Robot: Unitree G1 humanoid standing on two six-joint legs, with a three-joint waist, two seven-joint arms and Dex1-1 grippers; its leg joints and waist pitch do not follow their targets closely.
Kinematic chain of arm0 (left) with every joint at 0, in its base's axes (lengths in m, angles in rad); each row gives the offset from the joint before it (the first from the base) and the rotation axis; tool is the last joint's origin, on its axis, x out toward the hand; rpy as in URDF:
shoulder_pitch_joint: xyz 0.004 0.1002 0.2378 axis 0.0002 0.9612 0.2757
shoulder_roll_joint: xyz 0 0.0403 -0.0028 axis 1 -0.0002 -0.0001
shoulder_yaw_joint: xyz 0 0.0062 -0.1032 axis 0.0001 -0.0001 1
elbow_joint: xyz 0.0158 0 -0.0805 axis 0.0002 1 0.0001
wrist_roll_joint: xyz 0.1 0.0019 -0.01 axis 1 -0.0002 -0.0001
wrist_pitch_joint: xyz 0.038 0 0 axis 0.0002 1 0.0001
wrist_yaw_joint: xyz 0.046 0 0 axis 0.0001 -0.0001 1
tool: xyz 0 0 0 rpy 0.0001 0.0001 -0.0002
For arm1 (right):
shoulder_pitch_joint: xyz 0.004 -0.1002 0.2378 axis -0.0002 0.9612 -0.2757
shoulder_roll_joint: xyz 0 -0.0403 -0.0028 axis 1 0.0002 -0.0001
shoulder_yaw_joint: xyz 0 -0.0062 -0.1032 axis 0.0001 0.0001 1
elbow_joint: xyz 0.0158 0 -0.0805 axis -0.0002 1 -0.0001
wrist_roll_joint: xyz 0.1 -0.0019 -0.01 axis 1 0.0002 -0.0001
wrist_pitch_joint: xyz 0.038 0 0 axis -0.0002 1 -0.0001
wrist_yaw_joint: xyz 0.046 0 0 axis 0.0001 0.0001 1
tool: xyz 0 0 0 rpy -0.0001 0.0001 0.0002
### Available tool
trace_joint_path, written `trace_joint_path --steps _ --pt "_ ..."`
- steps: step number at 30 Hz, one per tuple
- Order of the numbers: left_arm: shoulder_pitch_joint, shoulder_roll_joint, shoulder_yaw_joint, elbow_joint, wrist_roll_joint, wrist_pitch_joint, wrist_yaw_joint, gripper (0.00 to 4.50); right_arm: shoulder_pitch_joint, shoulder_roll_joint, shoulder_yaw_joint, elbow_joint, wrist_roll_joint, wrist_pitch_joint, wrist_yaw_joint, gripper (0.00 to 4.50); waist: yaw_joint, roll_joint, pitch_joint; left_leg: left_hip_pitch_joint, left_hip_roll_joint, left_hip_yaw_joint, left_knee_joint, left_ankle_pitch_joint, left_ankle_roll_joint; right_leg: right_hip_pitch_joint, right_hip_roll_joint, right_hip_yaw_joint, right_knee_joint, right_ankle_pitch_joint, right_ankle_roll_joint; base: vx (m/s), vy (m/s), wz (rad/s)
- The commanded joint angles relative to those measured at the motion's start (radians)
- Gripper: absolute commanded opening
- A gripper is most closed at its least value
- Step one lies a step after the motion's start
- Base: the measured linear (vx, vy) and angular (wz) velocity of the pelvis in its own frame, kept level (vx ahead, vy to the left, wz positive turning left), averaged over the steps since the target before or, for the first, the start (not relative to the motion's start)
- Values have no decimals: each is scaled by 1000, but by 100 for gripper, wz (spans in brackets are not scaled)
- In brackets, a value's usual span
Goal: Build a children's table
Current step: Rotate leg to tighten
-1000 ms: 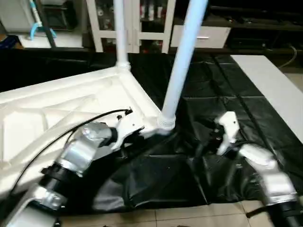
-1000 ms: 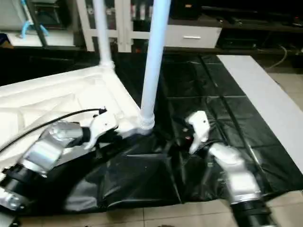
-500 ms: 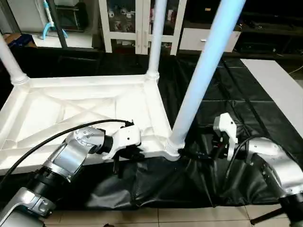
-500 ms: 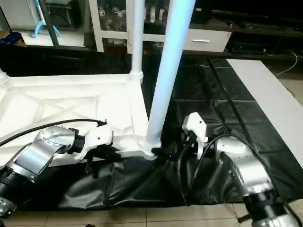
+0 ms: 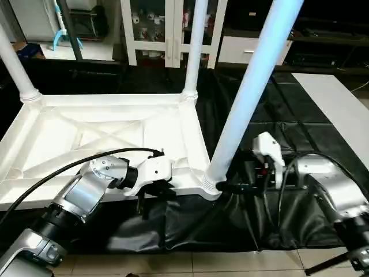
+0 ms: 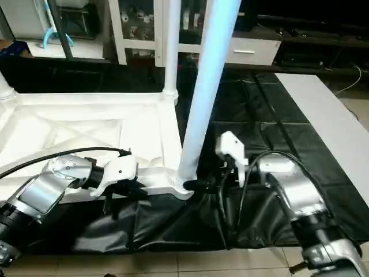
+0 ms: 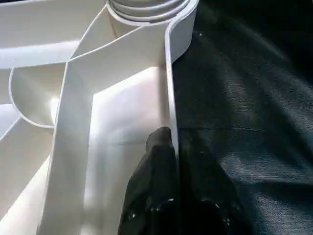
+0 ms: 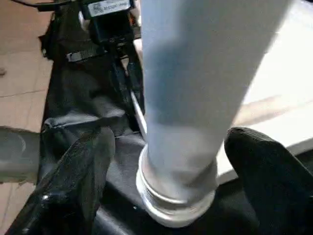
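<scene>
Black sheet over tile floor; cabinet beyond. One tabletop, three legs upright. Left gripper pinches tabletop rim; right gripper wide, straddling nearest leg.

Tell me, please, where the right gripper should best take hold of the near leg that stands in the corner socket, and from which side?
Probably low on the near leg, just above its ribbed collar. The tube is round and leans, so a grip near the socket steadies it best. Come level from the robot's right, over the black sheet: the tabletop blocks the other side. The right gripper already has a finger on each side there, apart from it.
</scene>
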Motion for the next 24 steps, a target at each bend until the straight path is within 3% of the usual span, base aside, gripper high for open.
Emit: trace_joint_path --steps 1,16,24 --pt "-3 -1 -40 6 19 -22 -25 0 -26 -3 6 17 -20 -13 20 345 -5 -2 -59 18 16 9 -72 -221 49 41 -26 24 -61 -177 -248 0 0 0" --pt "-2 -1 -42 8 26 -24 -29 0 -55 30 19 74 -25 -7 91 214 -6 -1 -60 18 16 7 -71 -225 48 42 -25 23 -58 -172 -255 0 0 0" --pt "1 -4 -42 5 26 -22 -30 0 -45 65 19 88 -29 -11 70 193 -8 1 -59 19 15 7 -72 -246 40 41 -26 23 -61 -201 -251 0 0 0"
